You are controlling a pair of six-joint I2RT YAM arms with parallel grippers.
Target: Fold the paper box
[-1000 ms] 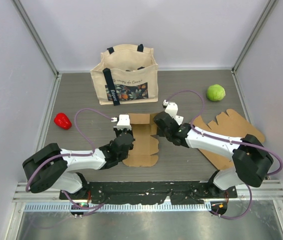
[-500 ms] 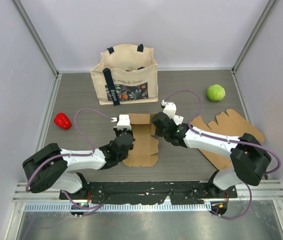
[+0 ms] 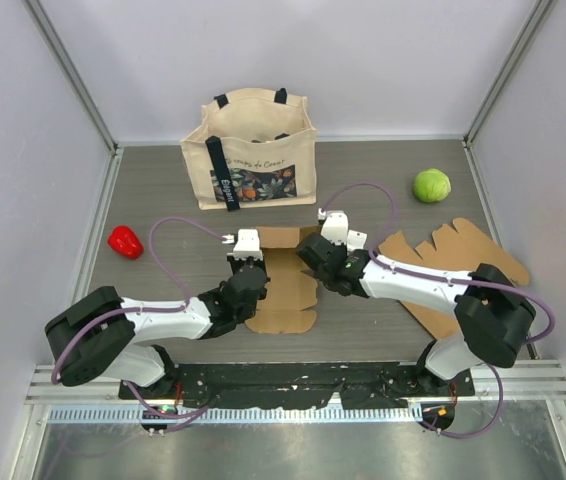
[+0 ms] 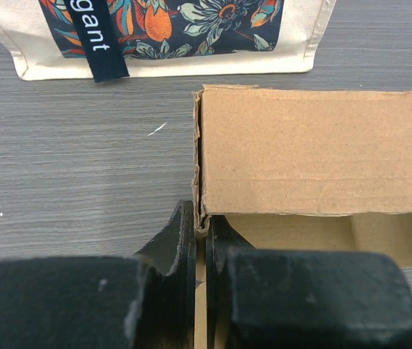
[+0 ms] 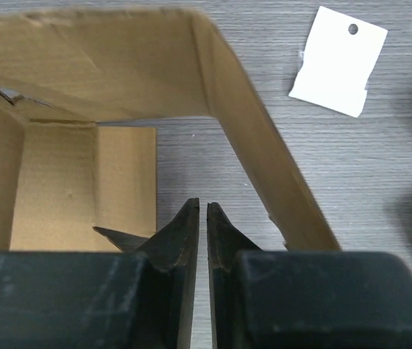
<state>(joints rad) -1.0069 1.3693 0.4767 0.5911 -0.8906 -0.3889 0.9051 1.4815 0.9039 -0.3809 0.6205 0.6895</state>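
The brown paper box (image 3: 285, 300) lies half-folded at the table's middle, between the two arms. My left gripper (image 3: 260, 268) is at its left side. In the left wrist view the left gripper (image 4: 201, 212) is shut on the upright edge of the box's left wall, and the box's far panel (image 4: 315, 149) stands ahead. My right gripper (image 3: 308, 263) is at the box's right side. In the right wrist view the right gripper (image 5: 202, 206) stands a narrow slit open with only bare table between its fingers. The box's raised right wall (image 5: 260, 156) slants just right of it, untouched.
A cream tote bag (image 3: 251, 150) stands behind the box. A flat cardboard sheet (image 3: 463, 258) lies at the right, a green ball (image 3: 431, 185) at the far right and a red pepper (image 3: 125, 241) at the left. A white tag (image 5: 338, 62) lies on the table.
My right gripper has shifted left toward the box and its jaws have parted slightly. The left arm has not moved and keeps its grip.
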